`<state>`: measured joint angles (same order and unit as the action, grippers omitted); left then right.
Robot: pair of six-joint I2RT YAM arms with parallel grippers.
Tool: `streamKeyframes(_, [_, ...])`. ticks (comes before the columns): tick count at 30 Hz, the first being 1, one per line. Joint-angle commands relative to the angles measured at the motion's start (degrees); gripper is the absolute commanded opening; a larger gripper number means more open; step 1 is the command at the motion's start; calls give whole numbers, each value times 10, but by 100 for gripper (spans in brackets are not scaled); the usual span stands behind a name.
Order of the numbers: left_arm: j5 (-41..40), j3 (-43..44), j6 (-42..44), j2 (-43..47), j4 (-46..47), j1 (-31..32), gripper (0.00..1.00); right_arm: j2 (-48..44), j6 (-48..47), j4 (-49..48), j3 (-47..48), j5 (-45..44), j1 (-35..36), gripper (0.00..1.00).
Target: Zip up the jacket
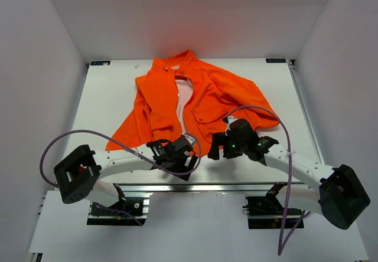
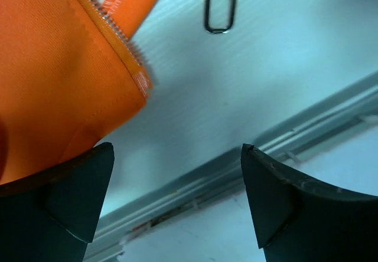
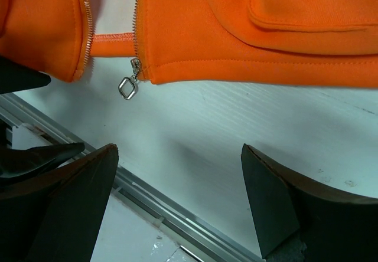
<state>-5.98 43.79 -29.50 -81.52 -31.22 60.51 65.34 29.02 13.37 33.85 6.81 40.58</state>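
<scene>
The orange jacket [image 1: 201,100] lies flat on the white table, front open, pale pink lining showing between the panels. Both grippers hover at its bottom hem near the table's front edge. My left gripper [image 1: 180,150] is open and empty; in the left wrist view [image 2: 177,173] the left panel's lower corner with zipper teeth [image 2: 112,29] lies just ahead of its left finger. The metal zipper pull [image 2: 220,11] hangs beyond. My right gripper [image 1: 223,145] is open and empty [image 3: 180,179]; the zipper slider and pull [image 3: 128,85] sit at the right panel's bottom corner, ahead and left.
An aluminium rail [image 3: 165,209] runs along the table's front edge right below both grippers. The left gripper's black fingers [image 3: 35,159] show at the left of the right wrist view, close beside the right gripper. White walls enclose the table.
</scene>
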Motion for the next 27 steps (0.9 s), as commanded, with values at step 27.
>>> streamKeyframes(27, [-8,-31,-157,154,105,-182,98,310,-10,39,212,-277,177,66])
